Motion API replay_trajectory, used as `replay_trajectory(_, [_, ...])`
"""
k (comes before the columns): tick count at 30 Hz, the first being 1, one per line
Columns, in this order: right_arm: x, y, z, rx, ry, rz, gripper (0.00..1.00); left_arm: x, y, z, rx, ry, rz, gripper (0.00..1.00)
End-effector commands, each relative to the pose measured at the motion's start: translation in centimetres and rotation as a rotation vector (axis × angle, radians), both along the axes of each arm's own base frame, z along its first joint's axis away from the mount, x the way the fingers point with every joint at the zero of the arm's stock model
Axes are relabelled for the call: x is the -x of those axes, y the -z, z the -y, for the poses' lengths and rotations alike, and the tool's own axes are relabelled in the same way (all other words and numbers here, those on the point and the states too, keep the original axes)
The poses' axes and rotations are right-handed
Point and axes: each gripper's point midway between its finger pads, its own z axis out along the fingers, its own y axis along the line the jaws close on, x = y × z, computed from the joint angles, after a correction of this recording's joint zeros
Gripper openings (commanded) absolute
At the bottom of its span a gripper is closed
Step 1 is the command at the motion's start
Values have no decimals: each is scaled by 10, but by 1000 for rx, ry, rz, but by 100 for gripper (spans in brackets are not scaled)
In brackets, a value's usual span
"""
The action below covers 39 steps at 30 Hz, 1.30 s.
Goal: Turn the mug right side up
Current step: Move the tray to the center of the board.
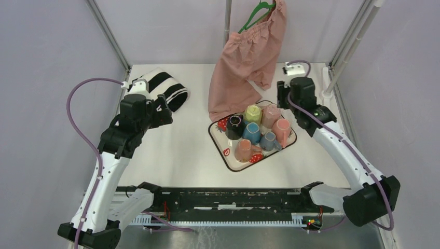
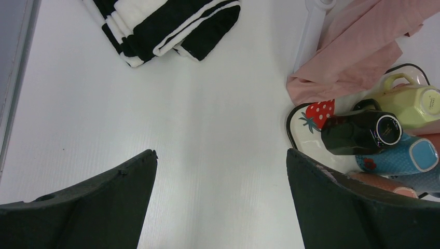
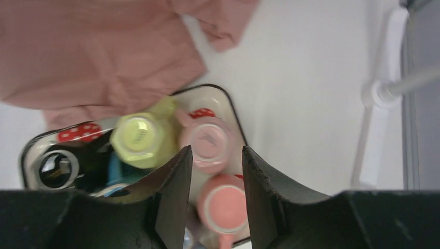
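Several mugs stand mouth down on a strawberry-print tray: black, yellow, pale pink, salmon pink, two blue ones and an orange-pink one. My right gripper hangs open and empty above the tray's far right corner. In the right wrist view its gripper frames the pale pink mug and the salmon mug below. My left gripper is open and empty over bare table, left of the tray; in the left wrist view the black mug lies to its right.
Pink shorts hang from a green hanger on a pole and drape onto the tray's far edge. A folded black-and-white striped cloth lies at the far left. A white post and frame rails stand at the right edge.
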Motion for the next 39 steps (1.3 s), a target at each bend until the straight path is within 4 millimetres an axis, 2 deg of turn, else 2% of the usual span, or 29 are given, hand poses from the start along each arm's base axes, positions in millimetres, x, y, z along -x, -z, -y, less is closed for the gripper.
replay_trajectory(1, [-5,44,67,-69,152,-100,46,-2,-4,1,-9,25,18,100])
replay_trajectory(3, [-4,68,105,-125,252,-138,47,-1,-5,1,-10,27,22,100])
replay_trajectory(6, [10,105,155,-185,410,-194,49,-1,-3,1,-11,28,17,100])
replay_trajectory(9, [25,135,180,-237,492,-248,49,-1,-1,3,-9,33,12,100])
replay_trajectory(13, [38,168,169,-355,452,-314,48,-5,1,5,-6,40,2,100])
replay_trajectory(17, [47,187,152,-446,399,-377,48,-7,3,6,-6,42,0,100])
replay_trajectory(26, [64,217,140,-493,384,-457,49,-7,8,5,-10,37,-8,100])
replay_trajectory(33, [59,229,134,-527,368,-475,46,-7,10,6,-9,44,-12,100])
replay_trajectory(39, [58,239,130,-575,385,-472,38,-7,11,6,-13,45,-14,100])
